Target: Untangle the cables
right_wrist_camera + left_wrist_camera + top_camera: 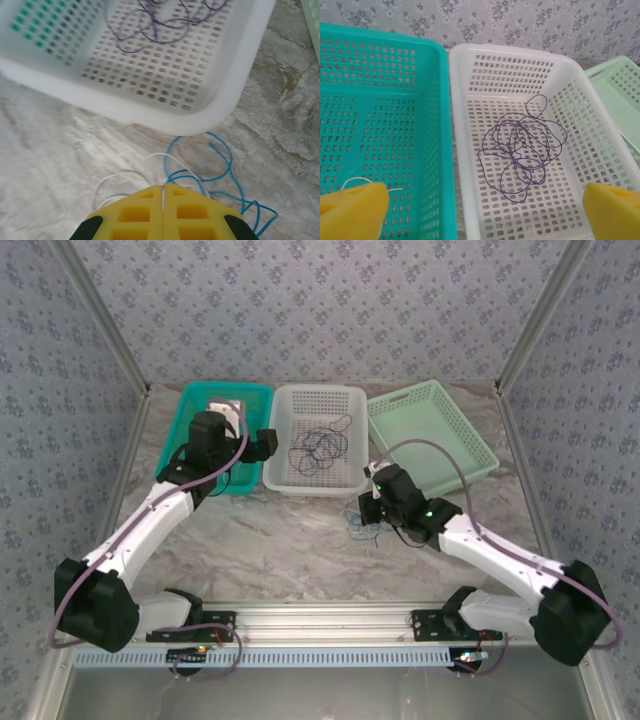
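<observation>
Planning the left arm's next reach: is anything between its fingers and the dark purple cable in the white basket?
Nothing visible. The thin dark purple looped cable lies alone on the floor of the open-topped white perforated plastic basket, and the left arm's yellow fingers hang open over its left wall.

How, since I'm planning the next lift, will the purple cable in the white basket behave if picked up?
Probably floppy: the purple cable lies in loose overlapping loops, so it would likely dangle and drag. Likely light, being thin. Its loops may snag each other, or holes in the white basket.
</observation>
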Controlling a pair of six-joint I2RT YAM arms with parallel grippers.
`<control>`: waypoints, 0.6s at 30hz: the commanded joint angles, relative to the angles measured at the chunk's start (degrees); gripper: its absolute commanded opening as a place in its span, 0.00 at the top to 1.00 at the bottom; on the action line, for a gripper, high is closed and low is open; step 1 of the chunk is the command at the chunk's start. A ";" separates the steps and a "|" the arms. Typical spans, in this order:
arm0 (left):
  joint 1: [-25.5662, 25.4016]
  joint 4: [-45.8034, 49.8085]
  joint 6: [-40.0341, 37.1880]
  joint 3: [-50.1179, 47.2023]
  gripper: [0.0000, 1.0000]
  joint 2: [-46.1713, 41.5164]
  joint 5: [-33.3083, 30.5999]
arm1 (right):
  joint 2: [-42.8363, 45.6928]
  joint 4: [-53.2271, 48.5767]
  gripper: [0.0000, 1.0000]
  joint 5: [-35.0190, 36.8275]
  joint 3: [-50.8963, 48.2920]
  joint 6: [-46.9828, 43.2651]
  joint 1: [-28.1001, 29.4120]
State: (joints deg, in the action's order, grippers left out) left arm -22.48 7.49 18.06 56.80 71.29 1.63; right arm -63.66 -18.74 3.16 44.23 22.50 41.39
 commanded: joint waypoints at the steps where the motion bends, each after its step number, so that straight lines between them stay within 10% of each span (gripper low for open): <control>1: -2.19 -4.22 -1.58 -0.11 0.01 -0.02 0.73 | 2.98 -8.48 1.00 -7.54 5.45 -1.59 -0.17; 18: -17.90 -32.64 -0.43 -5.82 0.01 6.71 21.18 | 11.22 -5.48 1.00 -10.82 11.37 2.35 -3.61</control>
State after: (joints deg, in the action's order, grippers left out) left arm -39.27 -15.22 15.14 52.34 77.01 17.93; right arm -53.39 -27.64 -6.50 57.43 22.11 38.57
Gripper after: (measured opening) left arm 0.993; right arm 0.062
